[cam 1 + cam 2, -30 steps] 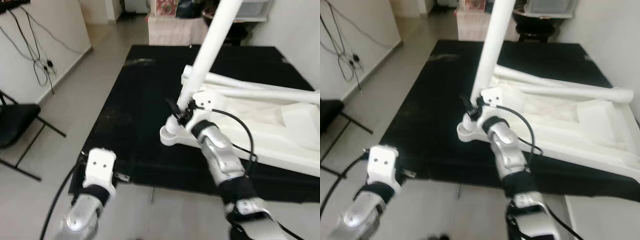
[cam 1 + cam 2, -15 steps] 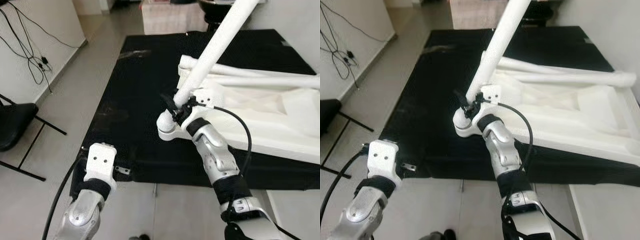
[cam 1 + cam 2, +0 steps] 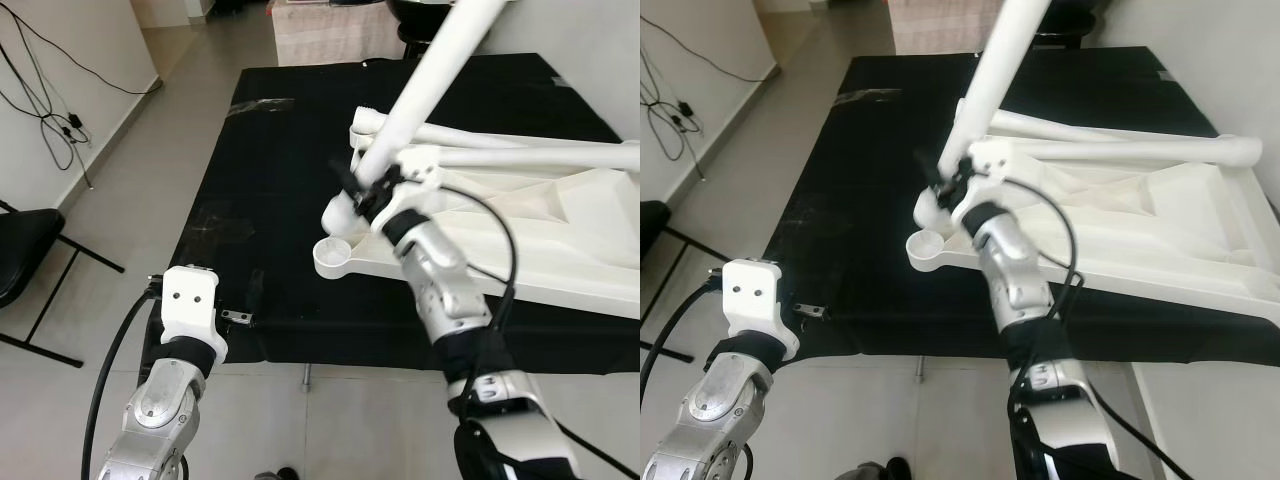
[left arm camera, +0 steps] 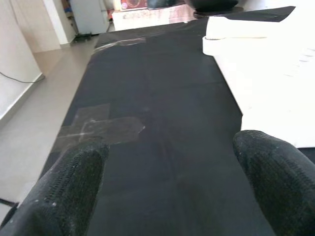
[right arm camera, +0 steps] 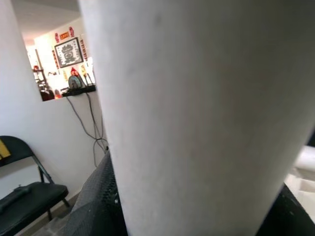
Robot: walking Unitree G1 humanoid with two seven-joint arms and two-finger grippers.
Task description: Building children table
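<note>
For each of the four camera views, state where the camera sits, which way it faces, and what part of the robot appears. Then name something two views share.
Left eye view: on the head, looking down at the black-covered table; both silver arms show.
Right eye view: beside it, same scene.
Left wrist view: on the left wrist, facing along the black table between the left gripper fingers.
Right wrist view: on the right wrist; the right gripper clamps the long white table leg.
Shared: both eye views show the upturned white plastic tabletop.

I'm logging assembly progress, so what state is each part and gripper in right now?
Table leg: held tilted, lower end just above the corner socket, not seated.
Tabletop: lying upside down on the black-covered table.
Right gripper: shut on the table leg.
Left gripper: open, holding nothing.
</note>
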